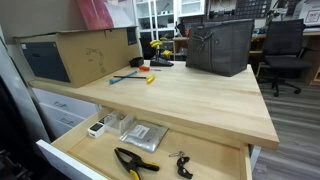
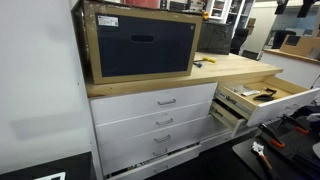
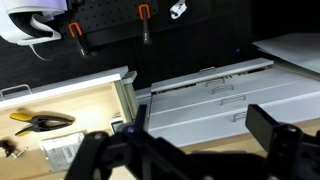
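In the wrist view my gripper [image 3: 205,125] is open, its two dark fingers [image 3: 268,128] spread wide with nothing between them. It hovers in front of a white cabinet, over the shut drawer fronts [image 3: 215,85] with metal handles. To its left a drawer [image 3: 70,82] stands pulled out; in it lie a black-and-yellow spring clamp and a clear plastic bag [image 3: 62,150]. An exterior view shows the same open drawer [image 1: 60,155] from above, with the clamp [image 1: 135,162], the bag [image 1: 142,135], a small white device [image 1: 97,128] and a small black tool [image 1: 182,162]. I cannot make out the gripper in the first exterior view, but its dark fingers show at the top-right edge of the second.
The wooden tabletop [image 1: 200,95] carries a cardboard box [image 1: 80,55], a dark bin [image 1: 220,45] and small hand tools [image 1: 135,77]. The cabinet [image 2: 160,125] has several drawers, with the open one [image 2: 262,100] jutting out. An office chair [image 1: 285,50] stands behind.
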Controlling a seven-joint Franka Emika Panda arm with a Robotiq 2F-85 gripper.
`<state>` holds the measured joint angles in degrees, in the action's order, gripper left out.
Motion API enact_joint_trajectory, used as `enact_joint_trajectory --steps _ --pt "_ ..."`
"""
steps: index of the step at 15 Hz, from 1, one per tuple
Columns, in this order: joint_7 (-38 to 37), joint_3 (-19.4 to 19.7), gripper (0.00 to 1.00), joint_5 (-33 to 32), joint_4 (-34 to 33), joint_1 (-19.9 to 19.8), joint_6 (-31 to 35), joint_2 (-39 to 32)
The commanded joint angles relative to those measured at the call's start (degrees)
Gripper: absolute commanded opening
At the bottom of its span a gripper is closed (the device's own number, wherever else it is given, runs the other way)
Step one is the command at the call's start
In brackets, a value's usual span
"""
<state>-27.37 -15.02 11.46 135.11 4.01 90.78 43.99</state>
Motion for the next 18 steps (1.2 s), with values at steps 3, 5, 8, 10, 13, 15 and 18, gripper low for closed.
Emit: enact_joint_trajectory --steps 3,5,8,10,13,15,18 --pt "0.3 -0.3 1.0 0.2 -0.2 -0.6 -0.2 0.0" --pt "0.3 -0.3 1.0 0.2 -0.2 -0.6 -0.2 0.0" --pt "0.3 -0.3 1.0 0.2 -0.2 -0.6 -0.2 0.0" --pt "0.3 -0.3 1.0 0.2 -0.2 -0.6 -0.2 0.0" --pt "1.0 -0.6 1.0 0.0 0.5 -0.2 0.2 0.1" --pt "1.5 -0.7 1.0 -0.7 1.6 -0.1 -0.2 0.7" --pt "2.0 -0.6 1.0 -3.4 3.8 -0.5 -1.1 1.6"
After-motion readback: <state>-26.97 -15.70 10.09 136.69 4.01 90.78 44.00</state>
